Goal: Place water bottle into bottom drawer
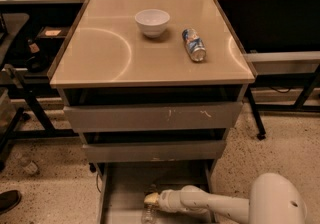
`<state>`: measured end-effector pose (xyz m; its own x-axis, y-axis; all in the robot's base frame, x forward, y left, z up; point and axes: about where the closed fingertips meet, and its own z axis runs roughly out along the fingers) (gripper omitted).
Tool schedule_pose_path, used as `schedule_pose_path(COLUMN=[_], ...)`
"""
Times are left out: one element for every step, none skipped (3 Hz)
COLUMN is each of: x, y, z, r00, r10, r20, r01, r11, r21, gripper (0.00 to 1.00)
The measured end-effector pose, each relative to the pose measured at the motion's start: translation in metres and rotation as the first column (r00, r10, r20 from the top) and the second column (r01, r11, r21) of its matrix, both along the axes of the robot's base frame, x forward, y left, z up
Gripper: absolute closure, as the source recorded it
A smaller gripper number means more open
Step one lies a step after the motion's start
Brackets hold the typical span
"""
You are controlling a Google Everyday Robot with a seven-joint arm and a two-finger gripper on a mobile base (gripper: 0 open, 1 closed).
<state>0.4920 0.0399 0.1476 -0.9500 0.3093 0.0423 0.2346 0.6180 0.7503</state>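
The bottom drawer (125,188) stands pulled out under the cabinet, its flat grey floor showing. My gripper (151,200) reaches into it from the right on a white arm and sits low over the drawer's front middle. The water bottle (148,215), clear and crinkled, shows just below the gripper's tip at the bottom edge of the view. Whether the gripper still touches the bottle is hidden by the wrist.
On the tan cabinet top stand a white bowl (152,21) and a blue-and-white can (194,44) lying on its side. Two upper grey drawers (152,116) are closed. Dark table legs (30,108) stand at the left, and a shoe (9,200) sits on the floor.
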Motion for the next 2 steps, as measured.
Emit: schedule_pose_path(x=[0.0000, -0.0001], y=[0.0000, 0.0001], z=[0.0000, 0.0000], r00=[1.0000, 1.0000], r10=[0.000, 0.000], r20=[0.000, 0.000], r01=[0.000, 0.000], r11=[1.000, 1.000], r21=[0.000, 0.000], gripper=[0.59, 0.35])
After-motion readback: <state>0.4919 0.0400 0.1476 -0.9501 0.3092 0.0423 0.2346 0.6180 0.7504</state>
